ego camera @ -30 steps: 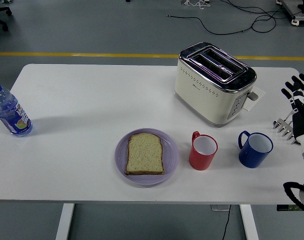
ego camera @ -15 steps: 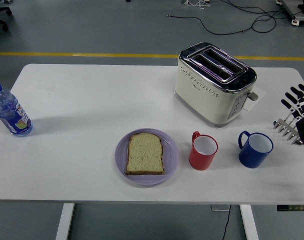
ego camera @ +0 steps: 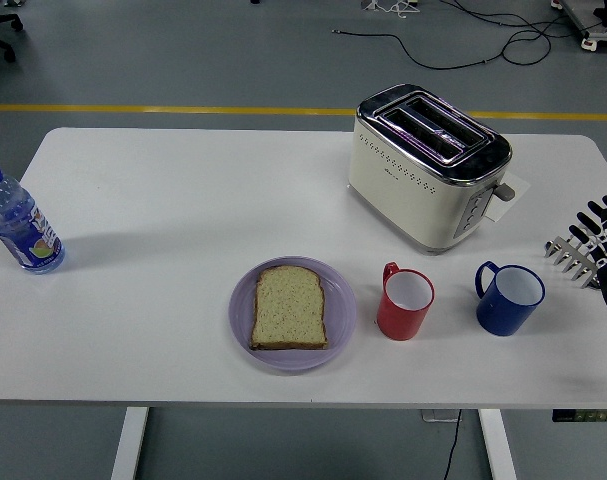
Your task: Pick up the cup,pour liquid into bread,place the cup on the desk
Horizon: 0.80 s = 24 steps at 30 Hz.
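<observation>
Things spread across the tabletop (ego camera: pixel 183 200).
A slice of bread (ego camera: pixel 289 308) lies on a plate (ego camera: pixel 241 312) near the front edge; two cups (ego camera: pixel 404 302) (ego camera: pixel 509 298) stand side by side to its right, a toaster (ego camera: pixel 429 163) behind them, a bottle (ego camera: pixel 19 222) at far left.

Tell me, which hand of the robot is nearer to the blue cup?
Right. The right hand is at the table's right edge, beside the blue cup; the left is out of view.

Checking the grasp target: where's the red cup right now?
In the head view the red cup stands upright on the white table, right of centre near the front edge, between the purple plate holding the bread and the blue cup, in front of the toaster.
</observation>
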Available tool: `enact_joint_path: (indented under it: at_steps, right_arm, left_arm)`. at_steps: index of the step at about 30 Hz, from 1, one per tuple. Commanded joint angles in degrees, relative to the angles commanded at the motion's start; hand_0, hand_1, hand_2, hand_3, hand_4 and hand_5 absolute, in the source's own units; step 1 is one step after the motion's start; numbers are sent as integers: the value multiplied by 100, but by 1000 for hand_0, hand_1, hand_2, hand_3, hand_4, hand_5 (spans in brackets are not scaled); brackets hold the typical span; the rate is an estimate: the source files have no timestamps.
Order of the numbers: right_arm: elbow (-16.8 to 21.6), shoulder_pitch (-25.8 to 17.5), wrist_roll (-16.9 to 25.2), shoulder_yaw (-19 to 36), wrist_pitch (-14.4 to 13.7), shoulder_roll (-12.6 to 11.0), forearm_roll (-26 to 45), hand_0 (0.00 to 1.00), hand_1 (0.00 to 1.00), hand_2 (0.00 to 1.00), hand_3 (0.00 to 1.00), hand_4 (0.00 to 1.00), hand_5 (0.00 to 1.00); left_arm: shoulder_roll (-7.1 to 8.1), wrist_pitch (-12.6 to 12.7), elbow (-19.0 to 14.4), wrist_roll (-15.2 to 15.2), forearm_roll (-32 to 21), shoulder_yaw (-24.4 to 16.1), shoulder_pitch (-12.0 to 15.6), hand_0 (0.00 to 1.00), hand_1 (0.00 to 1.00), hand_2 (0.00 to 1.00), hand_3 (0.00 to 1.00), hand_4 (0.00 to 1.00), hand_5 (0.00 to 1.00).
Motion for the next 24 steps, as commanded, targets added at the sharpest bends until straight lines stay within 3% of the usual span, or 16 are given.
enact_joint_path:
  at_steps: [11,24]
  right_arm:
    - [-17,-115,69,80,16,126,19,713,630,655,602,579,147]
    - [-76,-143,137,62,-10,180,851,702,620,653,601,575,141]
  left_arm:
    - [0,-8,11,5,-24,112,59,635,644,656,510,237,846]
    - [0,-12,5,5,-42,156,60,635,644,656,510,237,848]
